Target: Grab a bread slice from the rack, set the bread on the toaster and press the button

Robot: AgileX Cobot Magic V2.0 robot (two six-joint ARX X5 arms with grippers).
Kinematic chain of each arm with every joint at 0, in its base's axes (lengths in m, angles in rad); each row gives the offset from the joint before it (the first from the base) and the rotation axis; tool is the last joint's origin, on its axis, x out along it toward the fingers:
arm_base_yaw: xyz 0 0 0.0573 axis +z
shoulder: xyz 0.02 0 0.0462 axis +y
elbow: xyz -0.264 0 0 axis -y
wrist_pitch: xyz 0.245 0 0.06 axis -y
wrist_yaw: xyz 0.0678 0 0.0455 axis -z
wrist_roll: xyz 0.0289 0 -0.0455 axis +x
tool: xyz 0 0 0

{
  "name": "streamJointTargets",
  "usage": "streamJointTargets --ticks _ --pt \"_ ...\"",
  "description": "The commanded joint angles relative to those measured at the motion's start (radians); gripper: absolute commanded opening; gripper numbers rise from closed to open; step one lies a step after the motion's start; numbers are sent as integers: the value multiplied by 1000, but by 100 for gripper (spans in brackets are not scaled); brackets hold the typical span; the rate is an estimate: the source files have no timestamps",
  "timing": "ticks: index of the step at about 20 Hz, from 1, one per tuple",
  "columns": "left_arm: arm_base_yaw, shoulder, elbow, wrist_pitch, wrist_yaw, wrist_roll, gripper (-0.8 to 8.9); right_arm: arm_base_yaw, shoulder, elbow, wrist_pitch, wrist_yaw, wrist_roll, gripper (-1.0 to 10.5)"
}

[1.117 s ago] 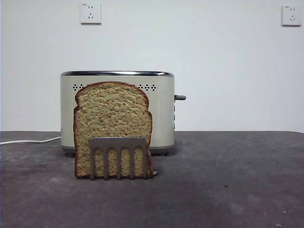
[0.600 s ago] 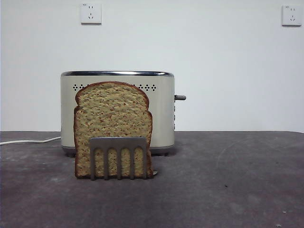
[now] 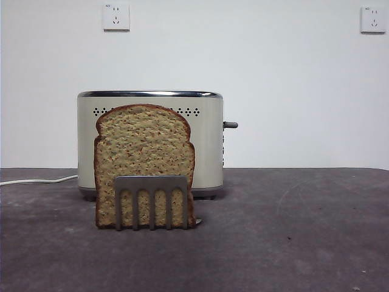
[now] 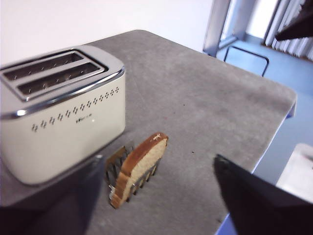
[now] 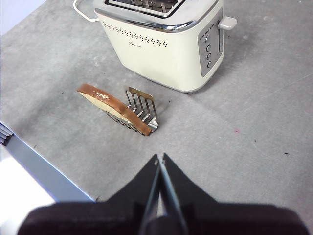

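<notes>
Left fingers point(image 4: 161, 196) wide, right fingers point(image 5: 160, 164) closed empty, toaster point(image 3: 206, 140) logo unreadable

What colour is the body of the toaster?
Cream, with a chrome top rim. The toaster shows it best in the right wrist view.

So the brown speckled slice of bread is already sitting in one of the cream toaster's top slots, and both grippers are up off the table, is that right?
Not quite. The brown speckled slice of bread is not in the cream toaster; it stands upright in the small grey metal rack in front of it, as the front view shows, and both slots look empty. The left gripper and right gripper are indeed above the table.
</notes>
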Motion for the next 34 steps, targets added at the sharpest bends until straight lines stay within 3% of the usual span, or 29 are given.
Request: streamJointTargets --ticks 1,9,16,25,26,31,34 --pt "-58 72 62 -15 -49 104 562 3 8 1 0 -1 -9 -12" --pt "-365 444 319 -113 -345 311 562 3 34 1 0 -1 -9 -12" --pt "-590 743 352 -71 -563 468 562 3 42 1 0 0 -16 -12" --pt "-660 1009 352 10 -622 536 560 3 47 1 0 0 -16 -12" --pt "-661 1024 352 11 -622 538 513 3 47 1 0 0 -16 -12" --pt "-661 1039 352 12 -622 538 80 3 47 1 0 0 -16 -12" --pt "-661 1039 352 13 -622 538 -8 3 47 1 0 0 -16 -12"
